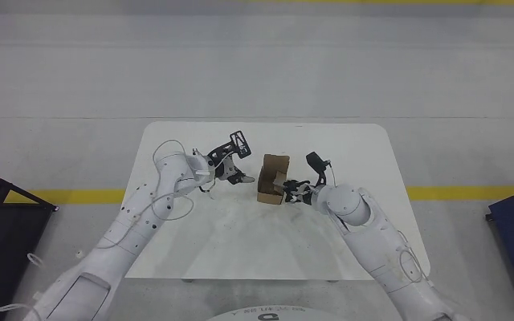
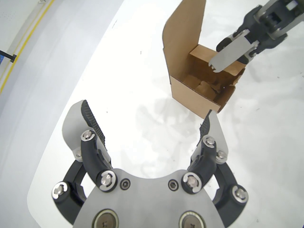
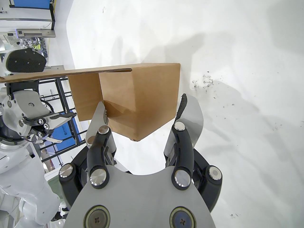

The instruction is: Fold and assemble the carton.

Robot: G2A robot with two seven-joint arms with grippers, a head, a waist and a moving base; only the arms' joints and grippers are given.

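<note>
The carton (image 1: pixel 271 180) stands at the middle of the desk (image 1: pixel 201 241), its tall flap up on the far side. The jaws of the right arm (image 1: pixel 345 205) are apart, straddling the carton's right wall. The jaws of the left arm (image 1: pixel 181 172) are wide apart just left of the carton, holding nothing.

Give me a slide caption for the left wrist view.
Left gripper, jaws open, hangs over the table short of the open carton, one flap upright, the right gripper at its far wall.
</note>
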